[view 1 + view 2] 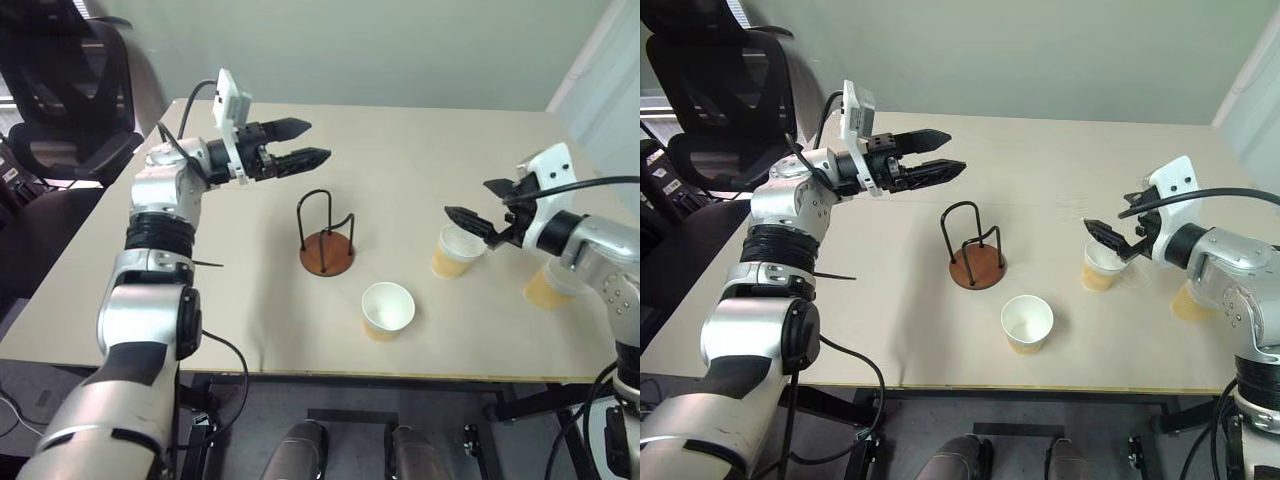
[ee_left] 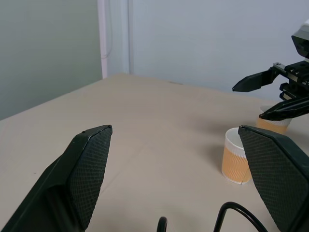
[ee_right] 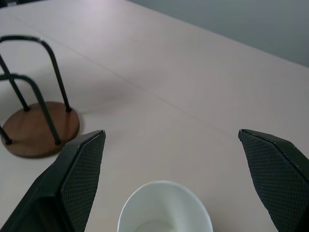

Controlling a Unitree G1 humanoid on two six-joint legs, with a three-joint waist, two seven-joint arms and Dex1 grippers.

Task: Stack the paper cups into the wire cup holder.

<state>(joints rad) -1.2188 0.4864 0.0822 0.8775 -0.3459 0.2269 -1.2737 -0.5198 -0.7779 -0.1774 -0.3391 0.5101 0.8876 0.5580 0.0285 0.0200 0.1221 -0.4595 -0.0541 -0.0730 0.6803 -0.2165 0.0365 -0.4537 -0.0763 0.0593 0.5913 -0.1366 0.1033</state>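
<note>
— One surface [image 1: 420, 160], beige and wide, carries everything. How many arms reach over it?

— Two. The left claw [image 1: 300, 143] hangs in the air above the far part, behind the wire cup holder [image 1: 326, 236], with its two black fingers spread and nothing between them. The right claw [image 1: 482, 210] is at the right side, also spread wide, and it hovers just above one cup without pinching it.

— And the holder, how many?

— One only. It stands upright near the middle of the surface, a round brown base with black wire loops, and no cup is inside it.

— How many paper cups do you count?

— Three, all standing upright with the mouth up. The nearest cup [image 1: 387, 310] stands alone toward the front edge, just right of the holder. The second cup [image 1: 457, 250] is under the right claw. The third cup [image 1: 546, 285] is farther right, partly hidden behind the right arm. All three are apart from each other.
</note>
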